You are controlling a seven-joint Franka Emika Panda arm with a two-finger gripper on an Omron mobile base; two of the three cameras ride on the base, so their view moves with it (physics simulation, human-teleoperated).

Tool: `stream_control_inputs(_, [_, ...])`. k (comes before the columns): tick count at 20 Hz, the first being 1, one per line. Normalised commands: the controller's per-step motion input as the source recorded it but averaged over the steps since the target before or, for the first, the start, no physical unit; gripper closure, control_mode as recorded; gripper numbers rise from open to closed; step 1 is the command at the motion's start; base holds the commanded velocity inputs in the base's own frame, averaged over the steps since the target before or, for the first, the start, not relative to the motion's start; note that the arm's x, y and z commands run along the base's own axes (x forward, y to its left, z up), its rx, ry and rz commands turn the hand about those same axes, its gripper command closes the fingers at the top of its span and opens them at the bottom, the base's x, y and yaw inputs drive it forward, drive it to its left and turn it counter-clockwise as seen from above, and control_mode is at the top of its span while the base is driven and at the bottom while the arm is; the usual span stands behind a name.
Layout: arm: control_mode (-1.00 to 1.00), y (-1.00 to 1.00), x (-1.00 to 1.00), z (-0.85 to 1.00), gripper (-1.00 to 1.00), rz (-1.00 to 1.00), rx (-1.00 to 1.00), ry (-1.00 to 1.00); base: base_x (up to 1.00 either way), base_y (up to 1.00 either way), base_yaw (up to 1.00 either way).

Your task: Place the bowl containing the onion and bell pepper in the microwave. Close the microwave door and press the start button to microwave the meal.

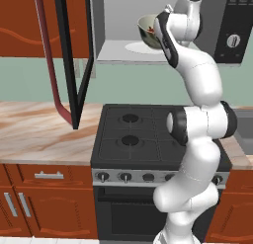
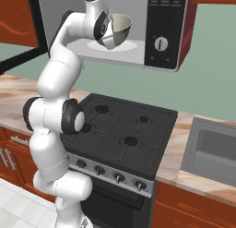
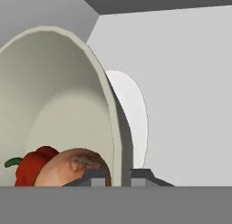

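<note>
The white arm rises from in front of the stove (image 1: 148, 134), bends back at its dark elbow and reaches up and forward, its wrist level with the mouth of the microwave (image 1: 207, 50). The tool (image 3: 118, 175) is pinching the rim of the bowl (image 1: 148, 30): in the hand view one dark tip sits inside the wall and the other outside it, with the wall between them. The bowl hangs tilted at the front of the open cavity, above the round white turntable (image 2: 126, 47) and not resting on it. From the left base view the microwave door (image 1: 74, 60) stands swung wide to the left, its dark frame hanging out over the marbled tabletop (image 1: 44, 134), and the bowl's outside shows greenish with dark blotches; the right base view gives the bowl's pale inside (image 2: 117, 26), the control panel with its round white knob (image 2: 160, 43) and, far right, a sink (image 2: 216, 151) set into the tabletop. The hand view looks into the bowl, where the bell pepper (image 3: 34, 166), red with a green stem, lies touching the tan onion (image 3: 79, 166) at the lower wall. Small marks on the control panel are too blurred to read.
</note>
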Motion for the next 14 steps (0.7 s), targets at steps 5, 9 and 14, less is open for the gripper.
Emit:
stream_control_inputs(5, [-1.0,0.0,0.4,-0.17,1.0,-0.03,0.0,0.0,0.0,0.0,0.0])
stream_control_inputs(9, [-1.0,0.0,0.39,-0.15,1.0,-0.01,0.0,0.0,0.0,0.0,0.0])
stream_control_inputs(14, [-1.0,0.0,0.16,-0.01,-1.0,-0.01,0.0,-0.01,0.0,0.0,0.0])
